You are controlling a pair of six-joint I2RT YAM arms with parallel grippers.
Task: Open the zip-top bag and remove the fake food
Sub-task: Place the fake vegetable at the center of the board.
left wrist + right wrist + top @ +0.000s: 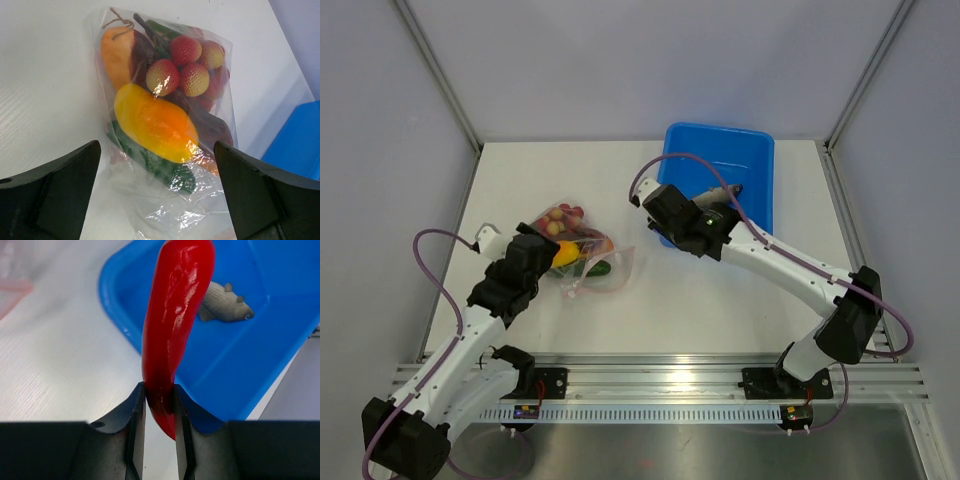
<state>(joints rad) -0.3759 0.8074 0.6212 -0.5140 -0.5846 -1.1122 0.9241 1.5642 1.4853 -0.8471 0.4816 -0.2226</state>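
Clear crinkly plastic: one zip-top bag [582,252] lies on the white bench [720,300], left of centre. Through it I count one yellow-orange piece [155,122], one orange piece [116,55], one green cucumber [160,167] and one bunch of red berries [187,65]. One blue tub [745,160] sits well apart to the right, holding one grey fish [225,302]. My left fingers [60,190] are spread wide over the bag's near end. My right fingers [127,412] pinch one red pepper [175,315] by its end, at the tub's rim.
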